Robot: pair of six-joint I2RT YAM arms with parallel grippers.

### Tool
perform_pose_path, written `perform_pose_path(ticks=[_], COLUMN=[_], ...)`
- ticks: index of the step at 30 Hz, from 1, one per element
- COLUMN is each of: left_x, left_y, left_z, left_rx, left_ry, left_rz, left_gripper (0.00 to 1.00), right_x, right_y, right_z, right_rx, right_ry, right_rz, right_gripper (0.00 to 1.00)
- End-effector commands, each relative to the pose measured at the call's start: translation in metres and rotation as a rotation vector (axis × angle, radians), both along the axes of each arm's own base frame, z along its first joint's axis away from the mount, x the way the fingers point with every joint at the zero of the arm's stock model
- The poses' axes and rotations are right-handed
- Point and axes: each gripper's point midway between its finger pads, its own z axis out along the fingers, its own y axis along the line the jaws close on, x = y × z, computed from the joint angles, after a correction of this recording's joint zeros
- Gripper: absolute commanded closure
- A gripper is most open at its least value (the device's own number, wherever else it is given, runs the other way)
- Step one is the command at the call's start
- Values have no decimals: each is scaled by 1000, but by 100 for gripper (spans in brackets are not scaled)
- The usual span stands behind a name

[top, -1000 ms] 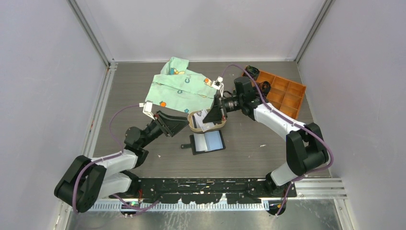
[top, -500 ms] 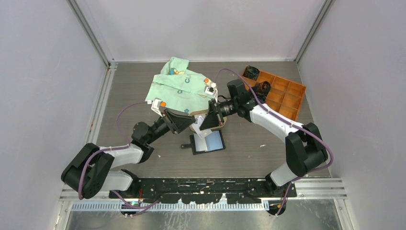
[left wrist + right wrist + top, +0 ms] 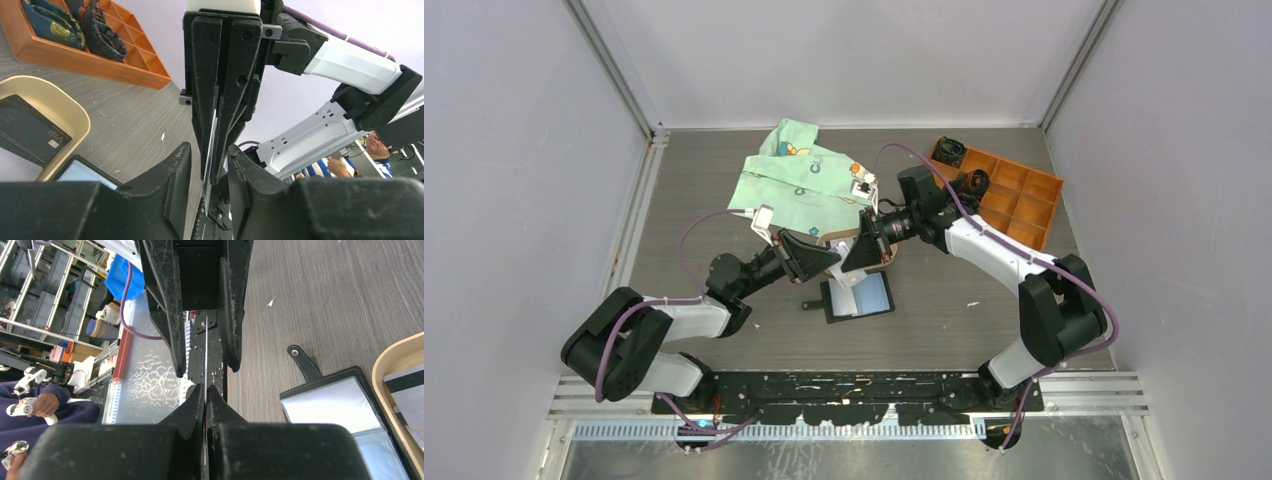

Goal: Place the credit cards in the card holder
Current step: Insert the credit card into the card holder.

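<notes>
A whitish credit card (image 3: 205, 355) is pinched edge-on in my shut right gripper (image 3: 205, 389), above the table near the tan tray (image 3: 888, 262). My left gripper (image 3: 209, 150) faces it head-on, one finger on each side of the card's (image 3: 208, 190) free end. Gaps show on both sides, so the left jaws are open around the card. The black card holder (image 3: 859, 296) lies open on the table just below both grippers, its greyish inner pocket (image 3: 340, 405) facing up. A black credit card (image 3: 30, 132) and a grey one (image 3: 407, 385) rest in the tray.
A green patterned cloth (image 3: 809, 180) lies behind the tray. An orange compartment box (image 3: 1014, 200) with dark rolled items (image 3: 95, 35) sits at the back right. White enclosure walls surround the table.
The left arm has moved right and forward until its fingers straddle the card, and its jaws have narrowed. The right gripper shifted slightly toward my base with the card, then held still.
</notes>
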Motion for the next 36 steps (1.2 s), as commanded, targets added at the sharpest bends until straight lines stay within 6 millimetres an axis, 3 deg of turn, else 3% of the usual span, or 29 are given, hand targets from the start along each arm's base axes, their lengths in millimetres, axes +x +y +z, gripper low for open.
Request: perform_pose_path(ticks=[1,7,9,10,12,16,21,26,36], left_x=[-8,-9,-9,-8,-4,3,-1,2,10], left_y=[1,2,3,5,13,32,39,43,29], left_z=[19,17,16,16,10,-23,-70,-74,-96], left_rx=[-37,-33,-33,-34,-22,51,220,246,246], left_ry=[-98,-95,-93,-90,-53,97,299,332,418], left_rz=[-13,-19,-19,-13,-1,34,65,113,130], left_gripper=[69,98,100,100,100,100,100,100,100], right_x=[4,3,4,6,10,25,44,35,53], right_y=[2,1,1,-1,-8,-42,-85,-107,-118], right_z=[20,18,16,14,3,-29,-64,-111,-161], right_rx=[49,45,39,32,-16,-206,-367,-433,-639], right_ry=[-75,-84,-92,-113,-188,-467,-738,-902,-987], right_rz=[22,23,19,14,1,8,20,209,313], right_gripper=[98,98,97,94,77,51,40,36,41])
